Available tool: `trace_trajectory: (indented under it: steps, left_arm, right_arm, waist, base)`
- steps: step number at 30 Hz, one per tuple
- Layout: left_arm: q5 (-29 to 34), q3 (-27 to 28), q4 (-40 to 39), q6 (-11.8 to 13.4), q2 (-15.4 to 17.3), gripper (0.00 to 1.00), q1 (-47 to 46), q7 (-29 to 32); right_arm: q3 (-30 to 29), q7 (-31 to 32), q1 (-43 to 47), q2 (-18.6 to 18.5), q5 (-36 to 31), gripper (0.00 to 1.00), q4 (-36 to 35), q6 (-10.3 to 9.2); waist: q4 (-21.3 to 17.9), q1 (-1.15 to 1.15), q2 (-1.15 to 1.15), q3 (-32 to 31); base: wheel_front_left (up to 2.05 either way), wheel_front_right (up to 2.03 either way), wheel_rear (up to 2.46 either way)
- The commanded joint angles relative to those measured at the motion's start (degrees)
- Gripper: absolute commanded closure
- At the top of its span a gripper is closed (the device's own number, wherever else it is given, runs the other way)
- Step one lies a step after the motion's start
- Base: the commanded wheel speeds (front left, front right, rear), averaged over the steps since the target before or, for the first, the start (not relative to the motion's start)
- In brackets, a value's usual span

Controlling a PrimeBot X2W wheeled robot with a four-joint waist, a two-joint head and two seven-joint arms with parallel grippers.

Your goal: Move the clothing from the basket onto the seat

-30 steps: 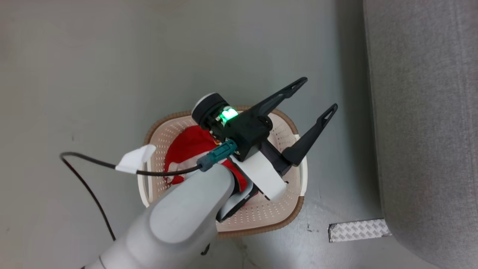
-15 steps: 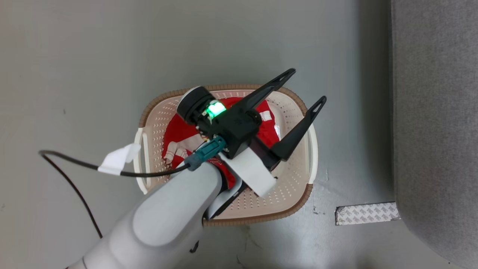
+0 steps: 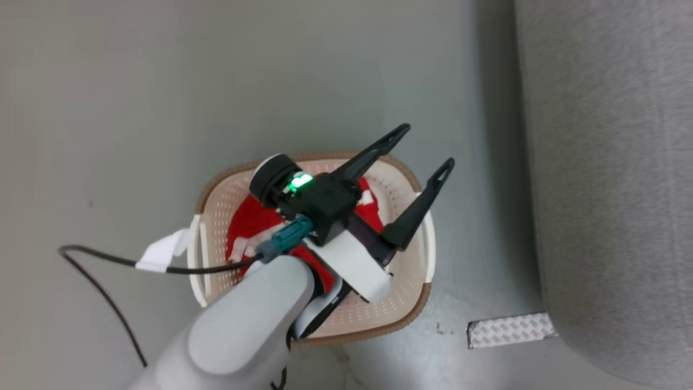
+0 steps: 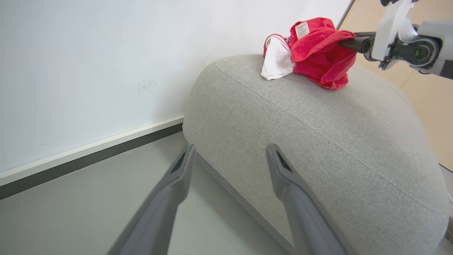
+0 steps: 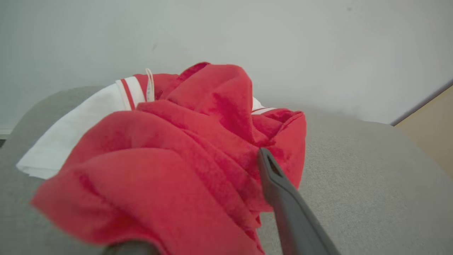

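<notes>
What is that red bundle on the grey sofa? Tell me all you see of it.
A crumpled red garment of soft, fleecy-looking cloth, with a white panel, a red-striped white collar and a small white label. It lies heaped on top of the grey seat, near a rounded edge. A dark gripper finger reaches into its folds.

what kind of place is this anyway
Probably an indoor test room staged like a home corner: a bare grey floor with a strip of tape on it, a plain white wall, and a grey upholstered seat near a laundry basket.
</notes>
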Motion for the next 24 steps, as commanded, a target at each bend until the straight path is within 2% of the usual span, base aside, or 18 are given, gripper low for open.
trace_trajectory:
  steps: [1, 11, 17, 24]
  left_arm:
    - [-1.1, 0.4, 0.4, 0.3, 0.3, 0.00, 1.3, -0.5]
    - [-3.9, 1.9, 2.6, 1.6, 0.9, 0.00, 7.7, -2.8]
    - [-4.9, 3.3, 3.7, 2.4, 1.0, 0.00, 11.9, -3.4]
    - [-5.7, 7.6, 3.8, 5.0, 1.7, 0.00, 18.9, -3.8]
  right_arm:
    - [0.7, -0.4, 2.7, -0.3, 0.6, 0.00, -0.8, -0.17]
    - [4.9, -3.8, 19.9, 0.1, 3.4, 0.00, -11.5, -0.17]
    - [3.7, -6.7, 28.0, 2.2, 2.6, 0.00, -18.7, -0.17]
    - [2.3, -9.7, 37.9, 8.5, -1.0, 0.00, -28.2, -0.16]
  waist:
    - [-1.0, 0.00, 0.00, -2.2]
    - [-2.0, 0.00, 0.00, -12.2]
    - [-1.4, 0.00, 0.00, -17.9]
    - [0.8, 0.00, 0.00, -25.7]
  base:
    - [0.00, 0.00, 0.00]
    - [0.00, 0.00, 0.00]
    - [0.00, 0.00, 0.00]
    - [0.00, 0.00, 0.00]
